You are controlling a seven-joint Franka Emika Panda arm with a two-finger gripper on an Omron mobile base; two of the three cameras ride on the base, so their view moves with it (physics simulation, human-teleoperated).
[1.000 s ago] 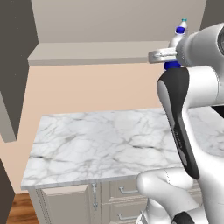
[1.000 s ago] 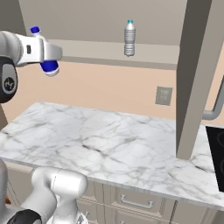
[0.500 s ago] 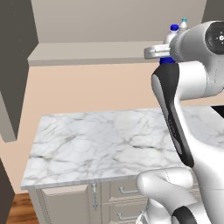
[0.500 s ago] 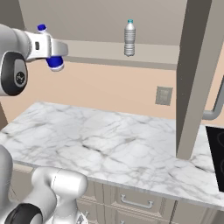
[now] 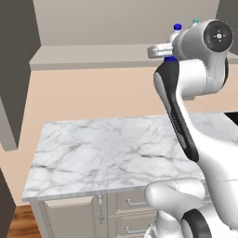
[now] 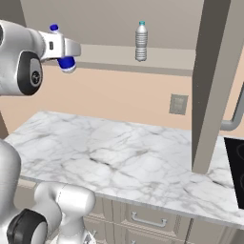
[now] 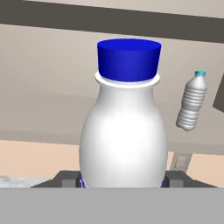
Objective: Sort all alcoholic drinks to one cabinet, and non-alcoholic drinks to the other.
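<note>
Since the earlier frame my arm has moved forward toward the open cabinet shelf (image 5: pixel 93 56). Left base view: white stubby plastic bottle with blue cap (image 5: pixel 175 30) peeks at 1 o'clock behind the wrist. Right base view: gripper (image 6: pixel 66 56) at 10 o'clock, clear ribbed plastic bottle with teal cap (image 6: pixel 141 41) upright at 12 o'clock. Hand view: fingers (image 7: pixel 65 178) clamped on the white bottle's middle; clear bottle at 2 o'clock.
</note>
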